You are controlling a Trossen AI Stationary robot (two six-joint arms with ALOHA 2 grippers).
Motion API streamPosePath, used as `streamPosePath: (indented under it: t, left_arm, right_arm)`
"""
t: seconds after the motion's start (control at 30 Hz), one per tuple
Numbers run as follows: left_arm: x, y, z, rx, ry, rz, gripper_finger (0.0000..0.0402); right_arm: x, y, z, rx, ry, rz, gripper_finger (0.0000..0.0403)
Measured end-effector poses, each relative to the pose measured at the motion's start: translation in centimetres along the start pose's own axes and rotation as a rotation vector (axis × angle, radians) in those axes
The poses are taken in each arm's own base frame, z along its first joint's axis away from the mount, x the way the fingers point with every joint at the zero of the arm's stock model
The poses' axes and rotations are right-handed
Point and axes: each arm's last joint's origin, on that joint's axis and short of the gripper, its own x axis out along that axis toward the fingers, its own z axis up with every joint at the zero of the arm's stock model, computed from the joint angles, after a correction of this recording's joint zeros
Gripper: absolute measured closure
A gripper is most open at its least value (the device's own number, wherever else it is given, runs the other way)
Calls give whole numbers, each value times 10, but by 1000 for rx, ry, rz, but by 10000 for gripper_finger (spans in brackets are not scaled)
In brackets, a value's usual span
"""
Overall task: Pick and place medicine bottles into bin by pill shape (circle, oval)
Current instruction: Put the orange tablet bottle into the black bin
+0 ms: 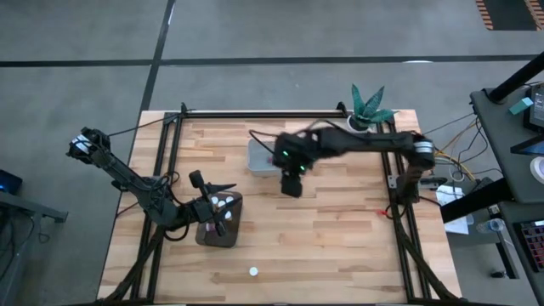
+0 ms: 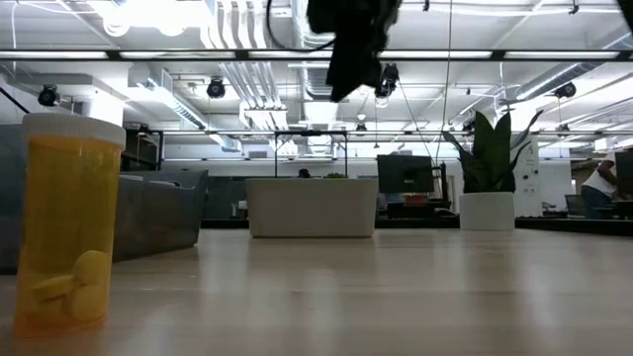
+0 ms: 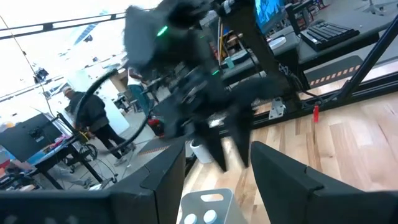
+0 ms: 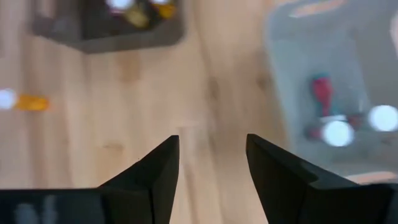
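Here my right arm reaches in from the table's right edge, elbow bent, stretched across the table (image 1: 340, 229) toward its middle, with my right claw (image 1: 292, 180) hanging above the wood just beside the pale bin (image 1: 262, 158). In the right wrist view its two dark fingers (image 4: 163, 167) stand apart with bare planks showing between them, and nothing is held. That same view shows the pale bin (image 4: 323, 74) with white-capped medicine bottles (image 4: 339, 132) lying inside, and farther off the dark bin (image 4: 109, 28) holding more. My left arm is folded low along the table's left side, its left claw (image 1: 214, 211) poised over the dark bin (image 1: 219, 223), where white caps show. In the left wrist view my left fingers (image 3: 283, 177) are spread, empty, with two white caps visible between them. One amber bottle (image 2: 67, 222) with a white cap stands upright alone on the wood near the table's front edge, pale pills visible in its base; from above only its cap (image 1: 253, 272) shows. A potted plant (image 1: 371, 105) stands at the far right corner.
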Motion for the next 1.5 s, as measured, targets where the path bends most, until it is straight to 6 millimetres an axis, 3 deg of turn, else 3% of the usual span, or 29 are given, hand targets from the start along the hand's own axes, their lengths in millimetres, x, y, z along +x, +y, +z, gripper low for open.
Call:
streamPosePath:
  t: [0.2,0.4,0.63,0.9,1.03,1.5]
  left_arm:
    - [0,0,0,-1,0,0,235]
    - [0,0,1,-11,-5,0,235]
    - [0,0,1,-90,-6,-1,235]
    - [5,-10,5,-252,-1,-16,235]
    - [11,-20,18,-278,-4,-31,235]
    - [47,-45,95,-190,67,-49,235]
  right_arm:
    - [-10,36,-46,-91,-136,27,236]
    - [-13,55,-91,-175,-297,67,246]
    - [-9,60,-131,-294,-518,140,250]
    - [-4,50,-162,-408,-696,141,252]
    - [-5,45,-175,-442,-761,137,252]
    - [-31,39,-195,-568,-945,158,252]
